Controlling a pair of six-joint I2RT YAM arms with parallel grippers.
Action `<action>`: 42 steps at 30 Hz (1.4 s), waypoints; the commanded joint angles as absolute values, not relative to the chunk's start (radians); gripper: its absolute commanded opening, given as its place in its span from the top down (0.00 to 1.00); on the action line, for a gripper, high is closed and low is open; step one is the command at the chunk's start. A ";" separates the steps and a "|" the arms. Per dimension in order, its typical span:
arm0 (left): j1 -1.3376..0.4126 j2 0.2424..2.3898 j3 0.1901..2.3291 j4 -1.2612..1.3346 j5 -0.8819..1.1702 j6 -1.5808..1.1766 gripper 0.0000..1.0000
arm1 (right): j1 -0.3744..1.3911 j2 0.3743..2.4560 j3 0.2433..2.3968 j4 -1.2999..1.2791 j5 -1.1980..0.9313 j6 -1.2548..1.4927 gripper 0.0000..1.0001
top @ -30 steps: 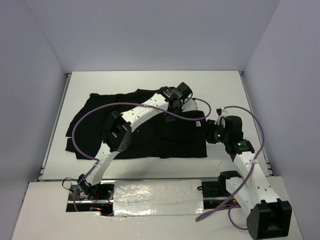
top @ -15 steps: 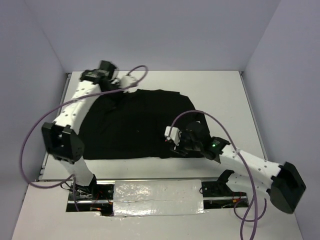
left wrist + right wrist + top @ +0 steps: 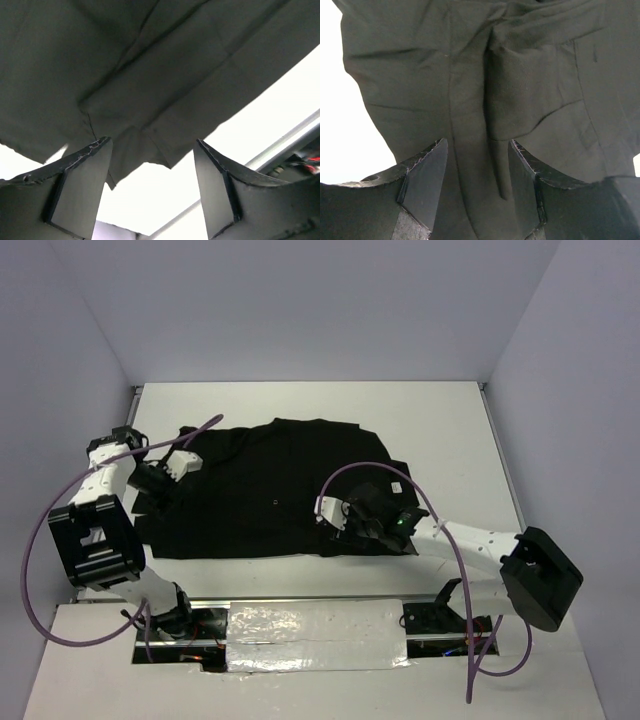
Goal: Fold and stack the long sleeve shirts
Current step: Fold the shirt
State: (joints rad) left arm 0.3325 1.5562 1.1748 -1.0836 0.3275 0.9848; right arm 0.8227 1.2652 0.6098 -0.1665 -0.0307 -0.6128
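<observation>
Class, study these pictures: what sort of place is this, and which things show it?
Probably a robotics lab test cell: a white table boxed in by plain pale walls, a left arm and right arm bolted at its near edge, one black shirt laid out.

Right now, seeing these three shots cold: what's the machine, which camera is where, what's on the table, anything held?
Two robot arms are bolted at the near edge of a white table, each ending in a two-finger gripper. The wide picture is from a fixed camera above and behind them; the other two are from a camera on each wrist, looking past its own fingers. On it lies one black long sleeve shirt, spread out with some folds. The left gripper hangs over the shirt's left edge, jaws apart, nothing between them. The right gripper sits low over its near right part, jaws apart astride a raised fold, not pinching it. Neither holds anything.
</observation>
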 commanded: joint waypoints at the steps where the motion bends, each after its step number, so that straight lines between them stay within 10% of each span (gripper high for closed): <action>1: 0.354 1.621 1.167 -0.977 0.394 1.114 0.20 | 0.833 1.275 0.643 -0.123 0.025 -0.641 0.41; 8: 0.373 1.786 1.226 -0.954 0.345 1.169 0.01 | 0.833 1.324 0.643 -0.106 0.025 -0.637 0.41; 19: 0.371 1.864 1.224 -0.899 0.351 1.163 0.02 | 0.831 1.382 0.673 -0.114 0.035 -0.623 0.47; 24: 0.387 1.891 1.255 -1.031 0.413 1.215 0.27 | 0.831 1.396 0.667 -0.118 0.054 -0.603 0.73; 28: 0.413 1.948 1.319 -1.106 0.439 1.212 0.62 | 0.831 1.379 0.661 -0.123 0.057 -0.594 0.74; 30: 0.422 1.948 1.333 -1.115 0.440 1.213 0.64 | 0.833 1.362 0.667 -0.144 0.060 -0.591 0.67; 37: 0.425 1.902 1.362 -1.103 0.469 1.183 0.20 | 0.831 1.315 0.664 -0.117 0.074 -0.588 0.55; 42: 0.426 1.861 1.434 -1.120 0.537 1.149 0.12 | 0.831 1.333 0.698 -0.115 0.077 -0.575 0.55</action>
